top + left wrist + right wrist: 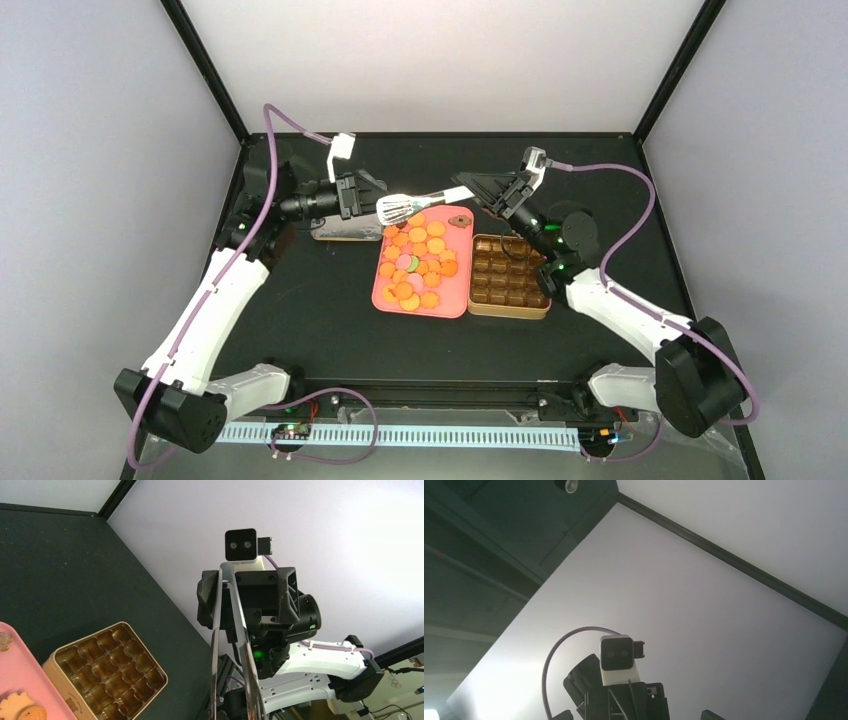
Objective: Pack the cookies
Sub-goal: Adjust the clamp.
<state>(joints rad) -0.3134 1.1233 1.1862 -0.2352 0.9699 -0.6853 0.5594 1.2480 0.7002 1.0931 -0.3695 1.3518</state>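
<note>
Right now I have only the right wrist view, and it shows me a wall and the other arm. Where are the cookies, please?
Observer: The cookies lie on a pink tray near the table's middle.
Operator: And the tin?
Observer: The gold tin stands beside the tray, on its right; its cups look empty.
Operator: Who holds the tongs?
Observer: The left gripper holds the tongs above the tray's far end, handle toward the open right gripper.

The left gripper (383, 205) is holding metal tongs (438, 196) above the far end of the pink tray (458, 292), where the cookies (418, 236) are lying. The right gripper (480, 189) is standing at the other end of the tongs, jaws apart. The gold tin (508, 313) is sitting just beside the tray.
</note>
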